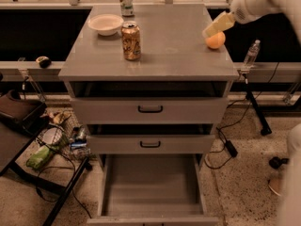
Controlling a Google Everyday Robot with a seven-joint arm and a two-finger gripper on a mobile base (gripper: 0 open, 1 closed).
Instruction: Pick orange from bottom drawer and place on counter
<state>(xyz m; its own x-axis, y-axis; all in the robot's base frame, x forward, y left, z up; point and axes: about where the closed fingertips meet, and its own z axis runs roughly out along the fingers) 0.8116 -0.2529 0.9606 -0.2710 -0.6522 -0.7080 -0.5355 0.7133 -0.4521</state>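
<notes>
Orange (216, 41) sat on the counter (169, 46) near its right edge, with the gripper (215, 27) above it, touching or clear; couldn't tell which, nor whether it was apart or clamped. Bottom drawer (149, 182) stood pulled out with no orange in it, so I judged this the release or retreat step: make sure the orange is fully let go, then lift straight up with no sideways drag, since round fruit that near the edge could roll off. Can (131, 41) and bowl (106, 24) were well apart, no clash risk

Pincer (211, 31) above orange (216, 41) on counter (174, 46), touching or clear, can't tell
</notes>
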